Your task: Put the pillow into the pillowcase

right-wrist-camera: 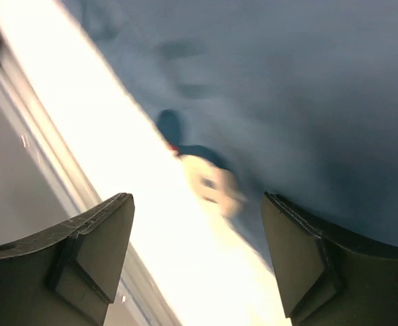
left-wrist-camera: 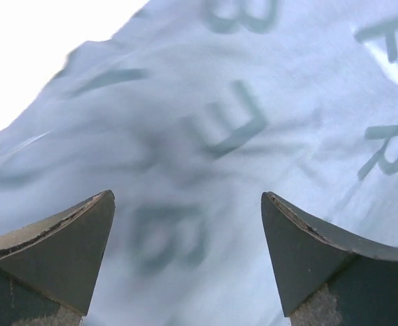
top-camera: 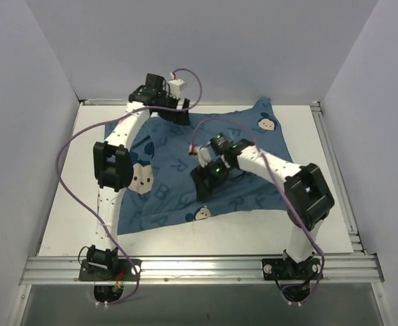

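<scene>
The blue pillowcase [top-camera: 185, 170], printed with darker letters and mouse faces, lies spread over the middle of the white table. The pillow shows in no view. My left gripper [top-camera: 178, 112] is open and empty over the pillowcase's far left part; the left wrist view shows its fingers wide apart [left-wrist-camera: 187, 197] above the lettered fabric [left-wrist-camera: 240, 122]. My right gripper [top-camera: 202, 187] is open and empty just above the pillowcase's front edge. In the right wrist view [right-wrist-camera: 197, 197] a mouse face [right-wrist-camera: 209, 183] on the blue fabric [right-wrist-camera: 308, 102] lies between the fingers, beside bare table.
Aluminium rails run along the table's front [top-camera: 199, 265] and right side [top-camera: 335, 170]. White walls close in the left, back and right. A purple cable [top-camera: 70, 156] loops off the left arm. Bare table [top-camera: 70, 224] shows left of the pillowcase.
</scene>
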Robot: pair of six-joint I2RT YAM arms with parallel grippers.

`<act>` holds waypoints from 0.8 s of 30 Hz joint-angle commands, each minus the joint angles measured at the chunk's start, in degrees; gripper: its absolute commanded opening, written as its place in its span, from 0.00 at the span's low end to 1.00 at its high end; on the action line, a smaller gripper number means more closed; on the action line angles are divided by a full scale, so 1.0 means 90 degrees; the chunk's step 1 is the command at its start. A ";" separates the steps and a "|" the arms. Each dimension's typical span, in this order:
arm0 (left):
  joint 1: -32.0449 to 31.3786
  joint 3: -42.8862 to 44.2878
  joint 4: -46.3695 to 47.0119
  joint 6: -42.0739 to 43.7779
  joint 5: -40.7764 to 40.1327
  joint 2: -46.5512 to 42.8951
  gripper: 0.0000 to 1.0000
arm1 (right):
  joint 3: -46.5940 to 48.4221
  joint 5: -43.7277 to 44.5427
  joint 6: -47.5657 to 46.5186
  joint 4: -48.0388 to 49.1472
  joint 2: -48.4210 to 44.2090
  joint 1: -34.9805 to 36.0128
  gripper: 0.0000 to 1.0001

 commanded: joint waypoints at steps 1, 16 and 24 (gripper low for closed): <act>0.0958 -0.0138 0.0246 -0.0081 0.0370 -0.0969 0.98 | 0.0544 -0.0042 0.0369 -0.0168 -0.0936 -0.1121 0.78; 0.1673 -0.8109 -0.1940 0.3326 -0.1044 -0.6907 0.97 | -0.0500 0.2898 -0.3195 -0.3079 -0.2745 -0.5866 0.93; 0.2308 -0.9615 -0.2371 0.4489 -0.1358 -0.7358 0.97 | -0.0919 0.2100 -0.3773 -0.2562 -0.1867 -0.6865 1.00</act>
